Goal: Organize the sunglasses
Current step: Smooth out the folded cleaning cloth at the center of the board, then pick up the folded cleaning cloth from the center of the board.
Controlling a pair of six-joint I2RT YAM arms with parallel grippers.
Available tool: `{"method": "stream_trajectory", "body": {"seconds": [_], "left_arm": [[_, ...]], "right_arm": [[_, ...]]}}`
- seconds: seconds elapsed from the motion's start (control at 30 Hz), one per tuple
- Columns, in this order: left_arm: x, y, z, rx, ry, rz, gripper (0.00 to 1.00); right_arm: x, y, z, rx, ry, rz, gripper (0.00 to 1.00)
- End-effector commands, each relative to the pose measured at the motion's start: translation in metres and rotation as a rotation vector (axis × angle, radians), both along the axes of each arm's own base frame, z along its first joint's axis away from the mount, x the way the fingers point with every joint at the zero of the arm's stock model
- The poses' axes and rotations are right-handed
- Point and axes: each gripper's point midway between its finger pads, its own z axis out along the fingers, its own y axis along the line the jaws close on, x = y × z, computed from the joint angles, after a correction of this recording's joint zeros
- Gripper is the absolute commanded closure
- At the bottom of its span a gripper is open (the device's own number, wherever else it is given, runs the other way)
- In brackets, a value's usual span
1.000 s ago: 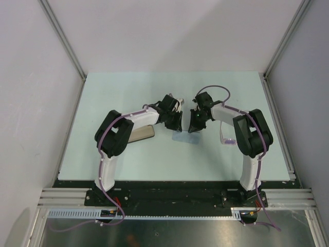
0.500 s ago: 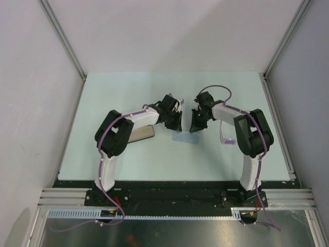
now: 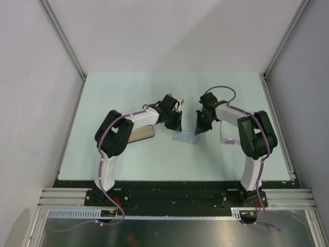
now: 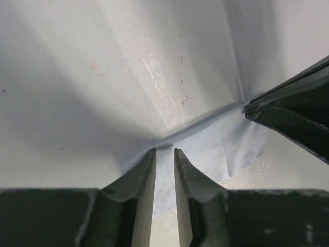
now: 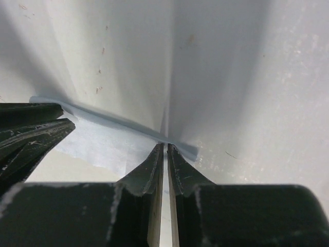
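Pale blue cloth (image 3: 186, 138); pink-purple sunglasses (image 3: 229, 139) frame; pale mint table (image 3: 128, 92).

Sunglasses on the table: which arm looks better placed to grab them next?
The right arm, probably. The sunglasses lie on its side, close to the right gripper, while the left gripper sits farther off across the cloth. Both grippers touch that cloth, so the right one must lift off first.

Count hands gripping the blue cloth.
0: left hand only presses the cloth at its left end, right hand slides along it near its right end. Neither is hidden.
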Motion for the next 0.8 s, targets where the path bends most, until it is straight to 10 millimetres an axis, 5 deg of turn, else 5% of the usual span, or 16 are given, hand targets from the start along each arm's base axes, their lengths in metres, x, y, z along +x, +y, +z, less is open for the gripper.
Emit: {"method": "stream_trajectory", "body": {"seconds": [0.0,0.37,0.5,0.63,0.77], "left_arm": [[0.007,0.000,-0.002,0.014,-0.030,0.016,0.74],[0.010,0.000,0.006,0.008,-0.053,0.011,0.73],[0.017,-0.005,0.031,-0.022,-0.104,0.006,0.62],[0.023,-0.004,0.060,-0.042,-0.170,0.019,0.44],[0.017,0.010,0.066,-0.017,-0.186,0.048,0.34]], "right_arm": [[-0.003,-0.014,0.014,-0.033,-0.024,-0.022,0.88],[0.000,-0.027,0.027,-0.056,-0.051,-0.055,0.88],[0.002,-0.026,0.043,-0.055,-0.096,-0.069,0.81],[0.002,-0.027,0.050,-0.078,-0.120,-0.093,0.65],[0.000,-0.031,0.048,-0.121,-0.109,-0.166,0.59]]}}
